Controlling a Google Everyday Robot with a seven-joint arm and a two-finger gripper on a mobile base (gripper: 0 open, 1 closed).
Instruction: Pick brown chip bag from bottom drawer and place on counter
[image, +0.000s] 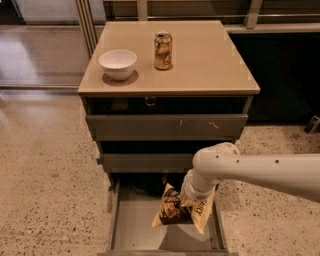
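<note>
At lower centre, the white arm's gripper (192, 199) is reaching into the open, grey-floored bottom drawer (130, 225) and pinching the top edge of the crinkly brown chip bag (175, 210), which is hanging tilted over the drawer floor. In the upper half, the smooth beige counter (210, 60) is carrying a white ceramic bowl (118, 63) and a gold drink can (163, 50). Speckled terrazzo floor (45, 175) is spreading around the cabinet.

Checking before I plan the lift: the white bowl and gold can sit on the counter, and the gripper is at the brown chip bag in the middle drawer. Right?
Not quite. The camera view shows the gripper at the brown chip bag in the open bottom drawer, not the middle one. The white bowl and gold can do sit on the counter.
</note>
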